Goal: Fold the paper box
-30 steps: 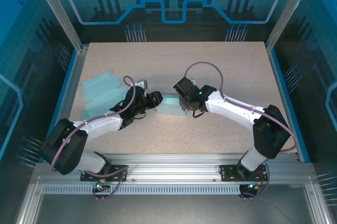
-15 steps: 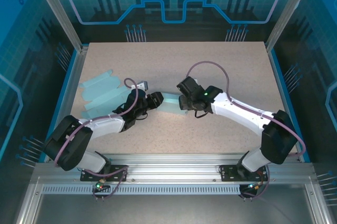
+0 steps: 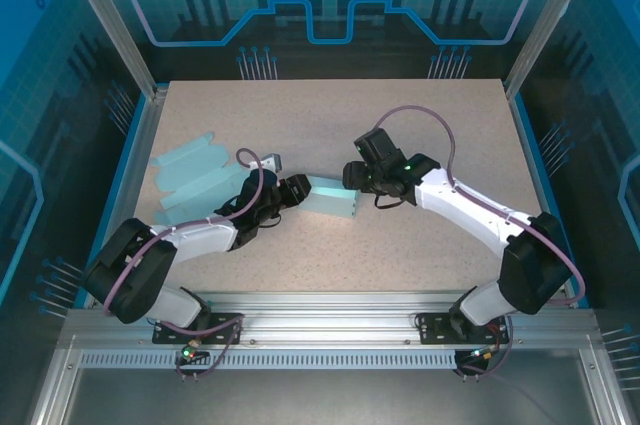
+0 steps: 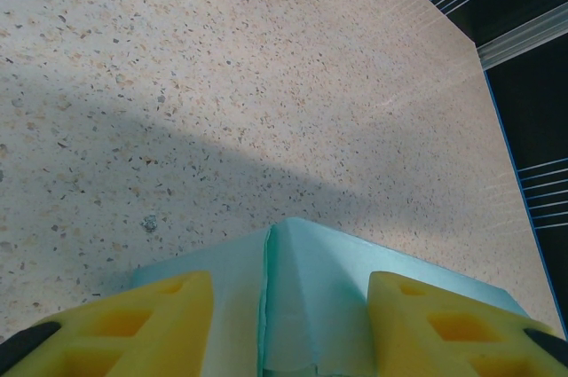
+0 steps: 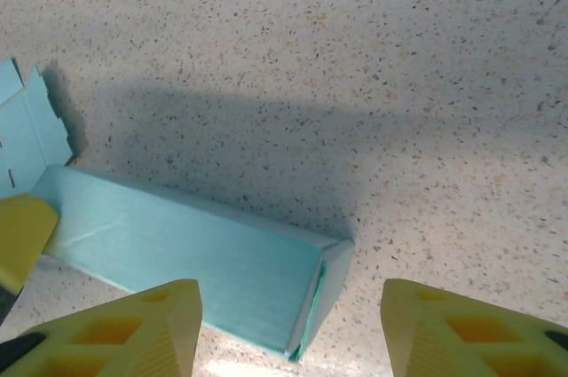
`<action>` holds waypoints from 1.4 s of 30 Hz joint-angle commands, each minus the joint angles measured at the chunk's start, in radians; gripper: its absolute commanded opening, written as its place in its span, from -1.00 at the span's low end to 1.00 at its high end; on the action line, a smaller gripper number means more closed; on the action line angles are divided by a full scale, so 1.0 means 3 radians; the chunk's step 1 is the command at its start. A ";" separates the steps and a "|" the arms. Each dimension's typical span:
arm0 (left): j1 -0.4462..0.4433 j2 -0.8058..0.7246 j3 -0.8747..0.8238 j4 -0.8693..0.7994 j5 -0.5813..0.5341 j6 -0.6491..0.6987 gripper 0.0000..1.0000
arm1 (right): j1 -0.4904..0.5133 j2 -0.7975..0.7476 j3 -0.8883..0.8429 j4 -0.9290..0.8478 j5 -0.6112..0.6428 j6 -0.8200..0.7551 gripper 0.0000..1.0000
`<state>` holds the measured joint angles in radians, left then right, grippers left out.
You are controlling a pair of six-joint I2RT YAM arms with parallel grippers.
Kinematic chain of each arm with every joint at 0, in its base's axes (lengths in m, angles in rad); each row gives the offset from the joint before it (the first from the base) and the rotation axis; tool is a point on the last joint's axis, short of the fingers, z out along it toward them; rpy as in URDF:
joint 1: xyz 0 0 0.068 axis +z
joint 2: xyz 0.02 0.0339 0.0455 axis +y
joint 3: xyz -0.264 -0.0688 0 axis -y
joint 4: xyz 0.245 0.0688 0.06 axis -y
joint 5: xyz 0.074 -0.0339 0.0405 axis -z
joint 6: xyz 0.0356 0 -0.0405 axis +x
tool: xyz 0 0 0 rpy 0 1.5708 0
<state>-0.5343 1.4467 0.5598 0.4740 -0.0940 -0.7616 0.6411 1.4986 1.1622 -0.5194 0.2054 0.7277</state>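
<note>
From the near edge, the left gripper (image 3: 296, 192) reaches in toward the middle of the table (image 3: 420, 235). It is half closed on the 9 o'clock end of the box (image 3: 335, 201). In the left wrist view its yellow fingers (image 4: 151, 319) press both sides, with a seam running up between them.

The box lies flat just left of table centre, its long axis running from about 10 o'clock to 4 o'clock. It already looks like a squared-up sleeve.

The right gripper (image 3: 362, 177) hangs above the box's 1 o'clock corner, partly open and holding nothing. In the right wrist view its fingers (image 5: 124, 333) straddle the free end without touching it.

I'd say the step in hand is closing that free end, where a flap edge seems to stand a little proud. The next move calls for the right gripper to come down on that end and press or tuck it. The left gripper should hold firm meanwhile so the box doesn't slide or twist.

At 9 o'clock, well apart from the box, lie flat blanks (image 3: 190, 180). They are not in the way. The far half of the table gives room, though the right arm's cable (image 3: 425, 113) loops high above it.
</note>
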 commanded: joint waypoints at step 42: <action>0.0411 -0.0454 0.0184 -0.0833 0.0918 0.0026 0.19 | -0.0138 0.0326 -0.0801 0.0470 -0.0428 0.0300 -0.24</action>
<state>-0.4194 1.3117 0.6128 0.2340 0.1261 -0.7605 0.6056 1.5387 0.9684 -0.2184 0.0650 0.8162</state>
